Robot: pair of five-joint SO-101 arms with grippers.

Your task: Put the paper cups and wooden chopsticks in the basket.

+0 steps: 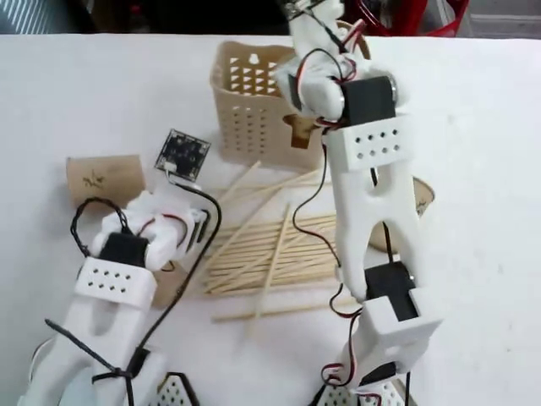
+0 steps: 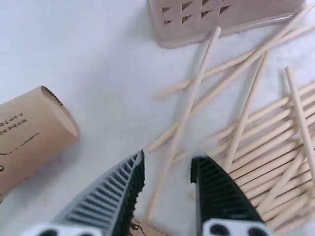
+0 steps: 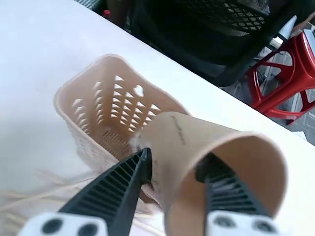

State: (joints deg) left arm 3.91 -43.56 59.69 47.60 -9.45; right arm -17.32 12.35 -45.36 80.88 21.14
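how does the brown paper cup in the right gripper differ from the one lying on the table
The held brown paper cup is clamped in the right gripper, raised beside the beige slotted basket; the lying brown paper cup rests on its side on the white table, untouched. The held cup's mouth is squashed; the lying cup's looks round. Both are brown paper.

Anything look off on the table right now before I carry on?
The paper cup in the right hand looks squashed, its rim pinched oval. Chopsticks lie scattered beside the basket, and another cup lies on its side.
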